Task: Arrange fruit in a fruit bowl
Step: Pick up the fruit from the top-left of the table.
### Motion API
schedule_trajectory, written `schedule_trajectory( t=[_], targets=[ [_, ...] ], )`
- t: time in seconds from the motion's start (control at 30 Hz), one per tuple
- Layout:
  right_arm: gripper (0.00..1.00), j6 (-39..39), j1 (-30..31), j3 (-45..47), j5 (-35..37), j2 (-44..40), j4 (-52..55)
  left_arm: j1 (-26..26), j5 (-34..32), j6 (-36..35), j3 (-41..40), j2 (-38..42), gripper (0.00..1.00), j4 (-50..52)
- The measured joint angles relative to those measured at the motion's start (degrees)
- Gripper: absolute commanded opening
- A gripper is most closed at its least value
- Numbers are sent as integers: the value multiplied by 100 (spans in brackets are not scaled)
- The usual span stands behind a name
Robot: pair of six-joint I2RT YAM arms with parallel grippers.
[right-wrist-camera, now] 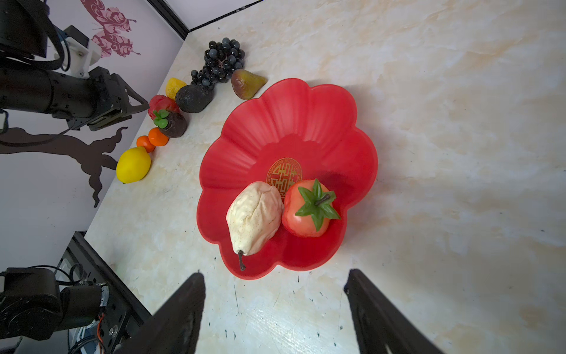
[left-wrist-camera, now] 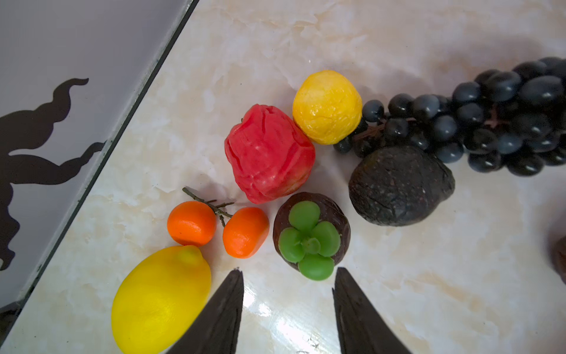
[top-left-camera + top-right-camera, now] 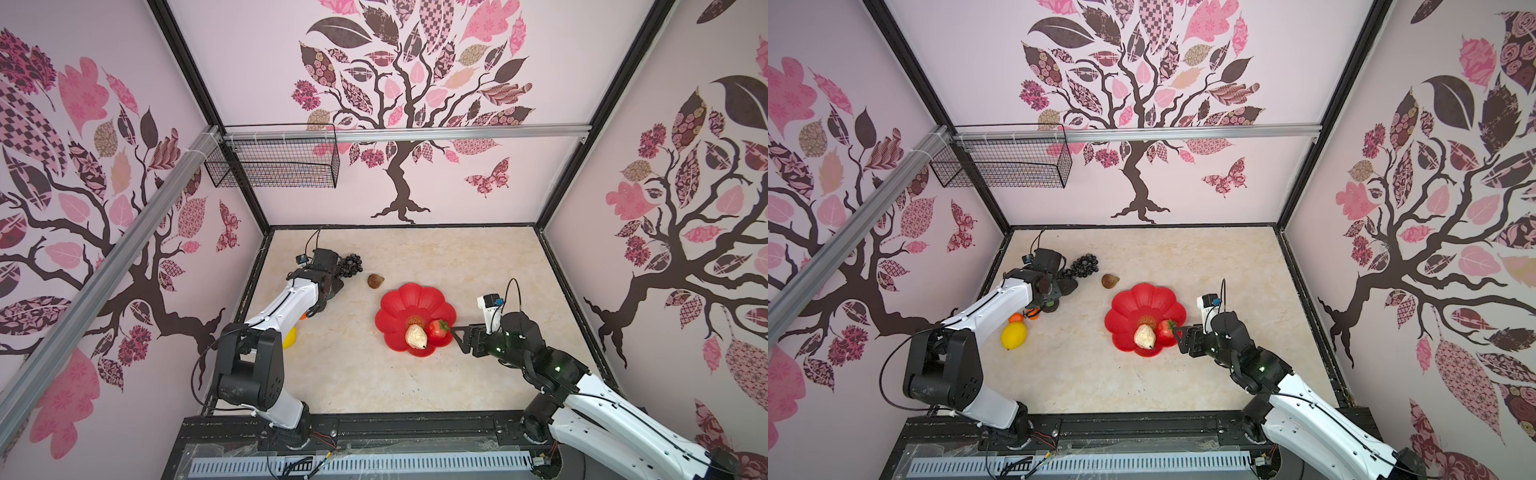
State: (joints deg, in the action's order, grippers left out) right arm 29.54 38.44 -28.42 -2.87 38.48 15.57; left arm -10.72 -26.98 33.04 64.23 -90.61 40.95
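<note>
Hiding the apple (image 2: 269, 153) from both top views, the left tool (image 2: 288, 270) gapes empty, right tool (image 1: 275, 272) too.

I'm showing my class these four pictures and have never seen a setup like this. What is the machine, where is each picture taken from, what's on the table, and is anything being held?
Two robot arms, left arm and right arm, work at a marble-look table. Two pictures look down from overhead, nearly alike; the other two come from a camera on each wrist. The red flower-shaped bowl holds a cream pear and a red leafy-topped fruit. Grapes, a fig, a lemon, oranges, an apple and an avocado lie outside. Both arms' jaws stand open, holding nothing.
</note>
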Motion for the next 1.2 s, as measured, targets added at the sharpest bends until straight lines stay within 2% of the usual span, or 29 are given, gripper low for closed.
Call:
schedule_trajectory(
  t=[0.3,0.53,0.93,1.2],
  targets=[
    [77,0,0,85,-22,-52,-2,96,212,-48,136,-363,44,-33],
    [78,-2,0,85,-13,-120,7,118,358,-111,304,-636,34,-42],
    [78,-2,-2,85,17,-173,55,138,376,-146,323,-675,22,-44],
    [78,-2,0,85,22,-173,74,144,393,-151,323,-706,20,-55]
  ],
)
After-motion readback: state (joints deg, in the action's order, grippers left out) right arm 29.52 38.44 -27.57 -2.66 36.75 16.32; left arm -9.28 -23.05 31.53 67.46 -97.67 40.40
